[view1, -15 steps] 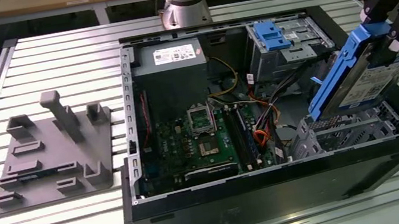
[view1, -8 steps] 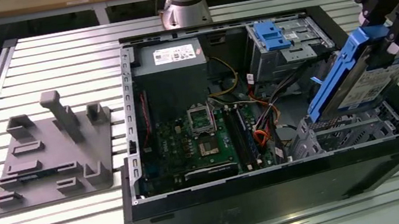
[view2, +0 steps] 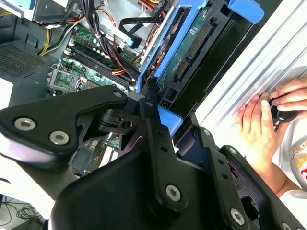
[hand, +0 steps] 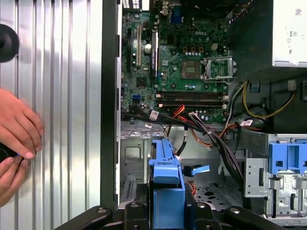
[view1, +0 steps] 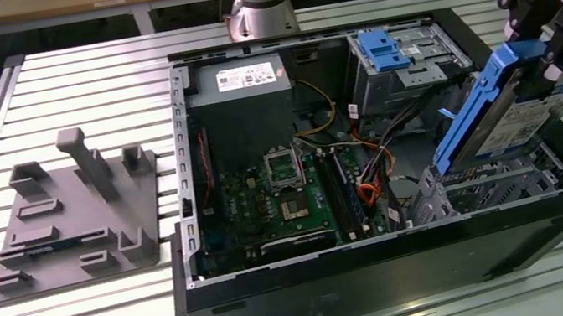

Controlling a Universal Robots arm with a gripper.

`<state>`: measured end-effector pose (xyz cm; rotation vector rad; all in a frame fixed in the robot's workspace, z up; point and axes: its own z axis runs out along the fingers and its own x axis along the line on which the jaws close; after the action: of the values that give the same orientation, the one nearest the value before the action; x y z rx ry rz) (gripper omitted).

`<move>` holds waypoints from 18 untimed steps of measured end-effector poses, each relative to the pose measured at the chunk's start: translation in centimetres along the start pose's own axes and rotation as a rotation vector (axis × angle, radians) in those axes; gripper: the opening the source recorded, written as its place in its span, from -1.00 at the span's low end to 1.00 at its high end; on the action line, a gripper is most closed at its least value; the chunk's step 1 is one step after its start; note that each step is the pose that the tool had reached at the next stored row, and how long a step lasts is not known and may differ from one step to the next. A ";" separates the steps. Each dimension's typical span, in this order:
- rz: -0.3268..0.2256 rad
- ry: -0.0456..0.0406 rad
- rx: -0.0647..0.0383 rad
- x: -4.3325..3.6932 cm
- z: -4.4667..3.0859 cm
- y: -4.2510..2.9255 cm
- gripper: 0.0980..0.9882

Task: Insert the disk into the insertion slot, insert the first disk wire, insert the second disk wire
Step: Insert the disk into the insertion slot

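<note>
Blue plastic framed the disk (view1: pixel 511 117) in the exterior view, where it hung steeply tilted over the open computer case (view1: pixel 388 256), toward the exterior view's right. The gripper (view1: pixel 552 64) was clamped on its upper end, fingers closed against the carrier; the gripper's top was cut off by the picture's edge. The disk's lower end came down to the mouth of the insertion slot (view1: pixel 490 186), the silver perforated cage just below; whether the two touched could not be told

In the second wrist view the gripper's black links hid much of the scene. Past them the disk (view2: pixel 184 48) showed its green circuit side and blue frame, gripped at the near end by the fingers (view2: pixel 152 120). A person's hands (view2: pixel 266 127) rested on the slatted table (view2: pixel 249 62) beside the case, partly cut off

In the first wrist view the disk (hand: pixel 166 184) was seen edge-on between the fingers (hand: pixel 135 211), above the insertion slot (hand: pixel 132 158), whose floor it partly hid
</note>
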<state>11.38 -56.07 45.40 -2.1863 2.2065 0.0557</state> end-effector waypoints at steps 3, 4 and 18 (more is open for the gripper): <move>0.000 0.0000 0.000 0.02 0.14 0.00 -0.40; 0.000 0.0000 0.000 0.02 0.19 0.00 -0.40; 0.000 0.0001 0.000 0.29 0.58 -0.04 -0.40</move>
<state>11.41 -56.32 44.80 -2.1864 2.2064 0.0557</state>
